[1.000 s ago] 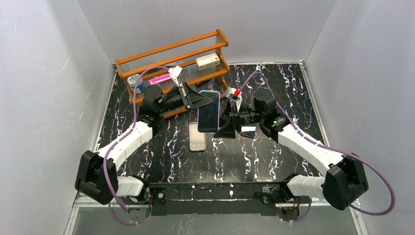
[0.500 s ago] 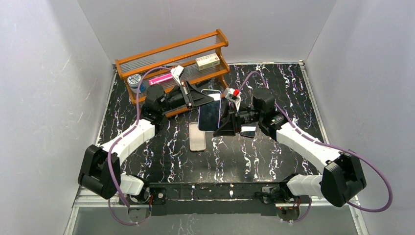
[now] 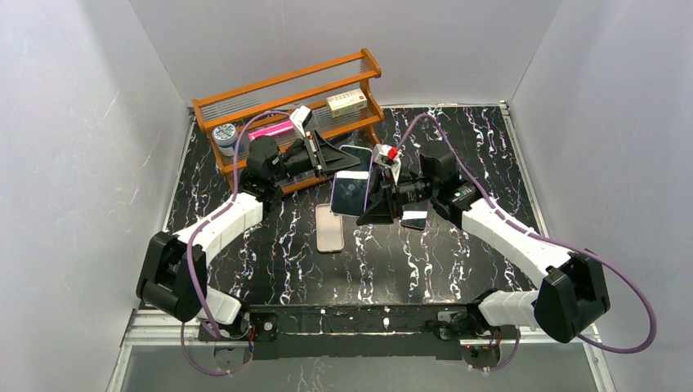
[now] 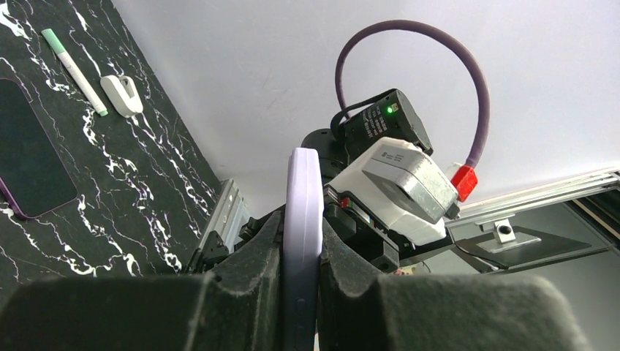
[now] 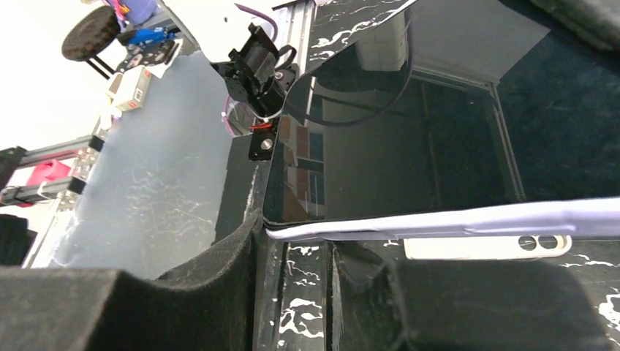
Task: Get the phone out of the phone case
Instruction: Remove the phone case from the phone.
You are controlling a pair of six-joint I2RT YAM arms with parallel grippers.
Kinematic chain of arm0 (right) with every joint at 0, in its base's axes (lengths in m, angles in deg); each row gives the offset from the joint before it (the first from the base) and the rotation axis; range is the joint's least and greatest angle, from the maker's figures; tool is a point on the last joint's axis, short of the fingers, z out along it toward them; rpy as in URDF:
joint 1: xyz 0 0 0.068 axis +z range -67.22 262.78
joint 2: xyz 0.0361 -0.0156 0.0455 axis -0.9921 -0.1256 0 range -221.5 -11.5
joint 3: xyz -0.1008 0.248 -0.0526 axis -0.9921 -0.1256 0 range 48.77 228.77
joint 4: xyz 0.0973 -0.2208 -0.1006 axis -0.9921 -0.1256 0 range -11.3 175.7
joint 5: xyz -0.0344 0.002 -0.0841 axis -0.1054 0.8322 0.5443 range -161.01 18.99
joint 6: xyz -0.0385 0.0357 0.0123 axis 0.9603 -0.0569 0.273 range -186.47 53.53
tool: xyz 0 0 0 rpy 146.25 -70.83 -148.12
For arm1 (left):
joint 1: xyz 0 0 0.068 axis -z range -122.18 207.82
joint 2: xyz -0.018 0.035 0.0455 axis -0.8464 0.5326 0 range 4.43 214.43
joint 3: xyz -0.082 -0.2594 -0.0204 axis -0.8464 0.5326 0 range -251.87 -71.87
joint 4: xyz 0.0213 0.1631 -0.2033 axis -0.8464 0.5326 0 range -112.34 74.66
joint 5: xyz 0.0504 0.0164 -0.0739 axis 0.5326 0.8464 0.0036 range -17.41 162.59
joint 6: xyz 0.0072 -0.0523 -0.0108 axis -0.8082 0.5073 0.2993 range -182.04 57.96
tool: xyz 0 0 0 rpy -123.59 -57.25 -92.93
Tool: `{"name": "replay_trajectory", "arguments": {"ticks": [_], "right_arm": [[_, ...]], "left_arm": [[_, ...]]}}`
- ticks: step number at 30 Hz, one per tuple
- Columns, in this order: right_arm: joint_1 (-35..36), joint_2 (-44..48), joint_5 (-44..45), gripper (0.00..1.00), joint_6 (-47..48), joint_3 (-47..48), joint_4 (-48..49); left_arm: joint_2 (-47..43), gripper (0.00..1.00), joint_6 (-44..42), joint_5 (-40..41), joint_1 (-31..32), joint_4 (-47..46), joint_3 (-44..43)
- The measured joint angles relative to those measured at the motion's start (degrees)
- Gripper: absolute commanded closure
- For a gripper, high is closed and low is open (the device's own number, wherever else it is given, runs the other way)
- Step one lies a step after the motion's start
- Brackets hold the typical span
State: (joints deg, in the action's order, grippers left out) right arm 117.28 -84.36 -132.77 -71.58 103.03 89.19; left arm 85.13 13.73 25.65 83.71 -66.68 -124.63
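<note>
The phone (image 3: pixel 350 198), dark-screened in a lavender case (image 3: pixel 353 176), is held up off the table at mid-back. My left gripper (image 3: pixel 340 163) is shut on the case's edge; in the left wrist view the lavender case (image 4: pixel 303 197) stands edge-on between the pads (image 4: pixel 263 256). My right gripper (image 3: pixel 373 196) is at the phone's right side with its jaws apart. In the right wrist view the dark screen (image 5: pixel 409 146) fills the right part of the frame, and the lavender case rim (image 5: pixel 468 219) stands off it, its corner touching my left fingertip (image 5: pixel 234 248).
A beige phone (image 3: pixel 330 229) case lies flat on the marble table under the held phone, also in the right wrist view (image 5: pixel 486 247). A small dark item (image 3: pixel 414 219) lies under the right arm. The wooden rack (image 3: pixel 245 91) at the back left holds a box (image 3: pixel 346 101) and a pink item (image 3: pixel 268 131).
The left arm has swung the phone's top back and right, tilting it so the lavender case shows. The right gripper has closed partway at the phone.
</note>
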Motion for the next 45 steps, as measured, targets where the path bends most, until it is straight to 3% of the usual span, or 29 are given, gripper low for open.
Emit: {"name": "replay_trajectory", "arguments": {"ticks": [11,16,27,36,45], "right_arm": [[0.6,0.7,6.9,0.99,11.1,0.3,-5.6],[0.9,2.1,12.2,0.98,11.1,-0.7,-6.1],[-0.7,7.2,15.1,0.65,-15.4,-12.3,11.2],[-0.9,10.4,22.0,0.53,-31.6,-17.3,18.1],[-1.4,15.1,31.6,0.43,-36.1,-17.2,12.4]], "left_arm": [[1.8,1.00,3.0,0.7,0.1,0.0,-0.3],[2.5,1.00,3.4,1.9,0.4,-0.2,-0.3],[1.2,1.00,1.9,6.1,1.7,-0.7,2.1],[0.1,1.00,0.7,7.6,2.4,-1.4,3.3],[-3.5,1.00,-1.2,13.0,3.3,-2.4,6.4]]}}
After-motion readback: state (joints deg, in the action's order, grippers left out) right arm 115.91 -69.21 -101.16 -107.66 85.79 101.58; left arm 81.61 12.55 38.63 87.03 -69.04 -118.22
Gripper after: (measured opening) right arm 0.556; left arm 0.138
